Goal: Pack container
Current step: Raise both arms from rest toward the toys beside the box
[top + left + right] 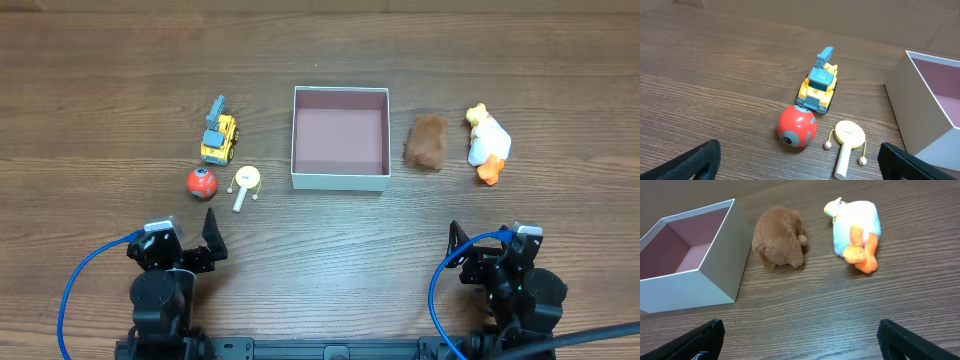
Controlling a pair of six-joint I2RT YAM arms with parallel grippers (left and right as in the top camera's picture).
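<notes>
The container (339,181), a shallow white box with a pink inside, stands mid-table and holds nothing; it shows in the left wrist view (920,107) and the right wrist view (715,275). Left of it lie a yellow-blue toy truck (218,135) (819,87), a red ball (202,183) (797,127) and a yellow rattle drum (245,185) (847,145). Right of it lie a brown plush (427,142) (779,240) and a white duck plush (487,143) (856,227). My left gripper (185,235) (800,165) is open near the front edge, in front of the ball. My right gripper (485,238) (800,342) is open and empty.
The wooden table (320,250) carries blue cables (75,285) looping beside both arm bases at the front edge.
</notes>
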